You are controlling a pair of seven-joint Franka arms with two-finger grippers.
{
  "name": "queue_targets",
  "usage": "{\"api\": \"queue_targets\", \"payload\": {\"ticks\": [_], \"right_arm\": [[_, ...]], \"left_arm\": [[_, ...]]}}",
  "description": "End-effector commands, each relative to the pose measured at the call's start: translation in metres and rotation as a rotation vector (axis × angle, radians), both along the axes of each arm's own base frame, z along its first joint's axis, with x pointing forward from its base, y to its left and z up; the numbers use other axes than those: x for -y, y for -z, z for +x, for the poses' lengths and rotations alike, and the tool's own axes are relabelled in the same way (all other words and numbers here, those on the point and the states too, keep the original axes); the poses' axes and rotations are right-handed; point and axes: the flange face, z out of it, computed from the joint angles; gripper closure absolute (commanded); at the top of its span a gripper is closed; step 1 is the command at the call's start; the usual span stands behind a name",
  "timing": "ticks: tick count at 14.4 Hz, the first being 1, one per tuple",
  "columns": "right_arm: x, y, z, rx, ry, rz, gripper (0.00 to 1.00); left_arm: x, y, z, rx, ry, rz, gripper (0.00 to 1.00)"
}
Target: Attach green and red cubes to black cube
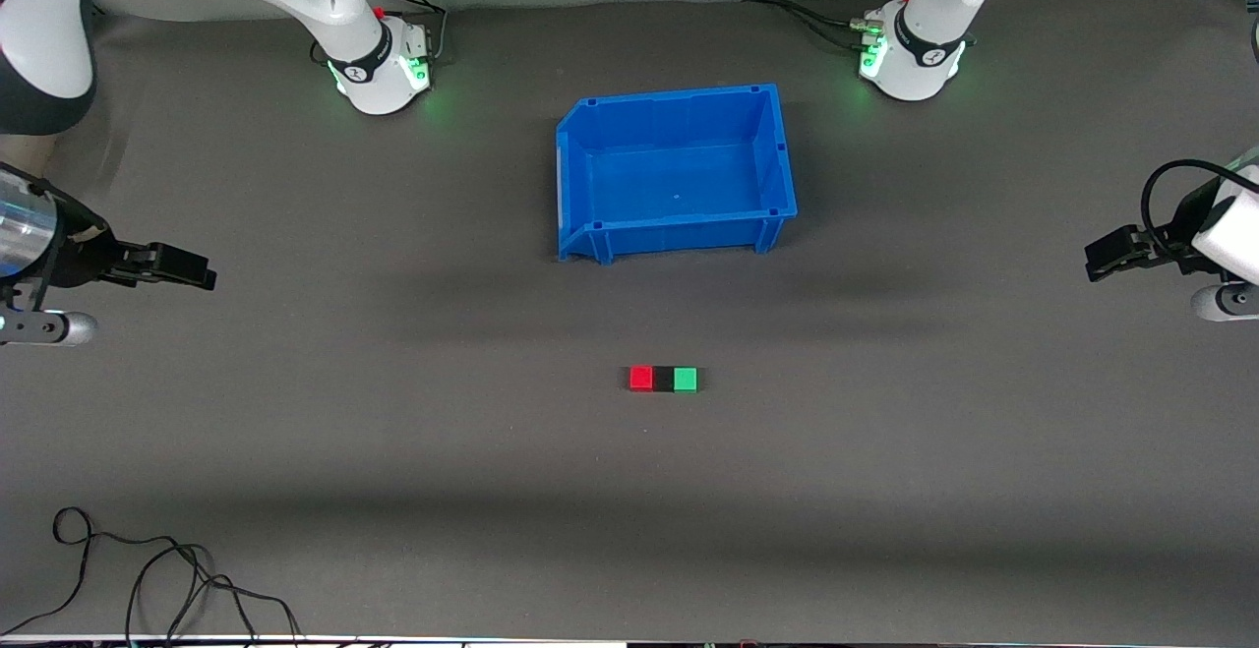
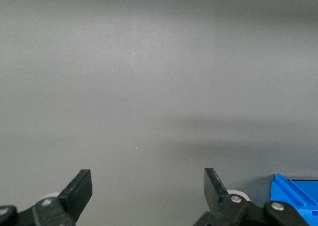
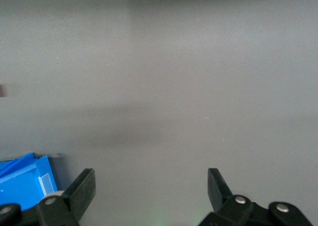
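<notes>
The red cube (image 1: 641,378), black cube (image 1: 664,379) and green cube (image 1: 686,379) sit joined in a row nearer the camera than the blue bin (image 1: 573,176), while the left gripper (image 1: 1107,257) and right gripper (image 1: 187,267) hang well apart from it, jaws apart.

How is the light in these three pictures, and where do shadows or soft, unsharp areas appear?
Front view: even light, with green glow at both arm bases; broad soft shadow bands on the table between the blue bin and the cube row, and nearer the camera. Left wrist view: a faint shadow streak, jaws sharp. Right wrist view: the same, table featureless.
</notes>
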Motion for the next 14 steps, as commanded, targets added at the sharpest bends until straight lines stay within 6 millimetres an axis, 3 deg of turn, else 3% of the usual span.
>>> {"api": "queue_targets", "payload": {"ticks": [1,4,8,14], "right_arm": [[0.010,-0.010,-0.030,0.040,-0.034,-0.011,0.00],[0.012,-0.003,-0.055,0.080,-0.034,-0.019,0.00],[0.012,-0.020,-0.059,0.120,-0.038,-0.021,0.00],[0.011,-0.025,-0.056,0.131,-0.039,-0.009,0.00]], "left_arm": [[0.007,-0.005,-0.008,0.013,0.021,-0.003,0.00],[0.007,-0.005,-0.008,0.011,0.023,-0.003,0.00],[0.007,-0.003,-0.009,0.004,0.021,-0.005,0.00],[0.005,-0.003,-0.007,0.007,0.020,-0.004,0.00]]}}
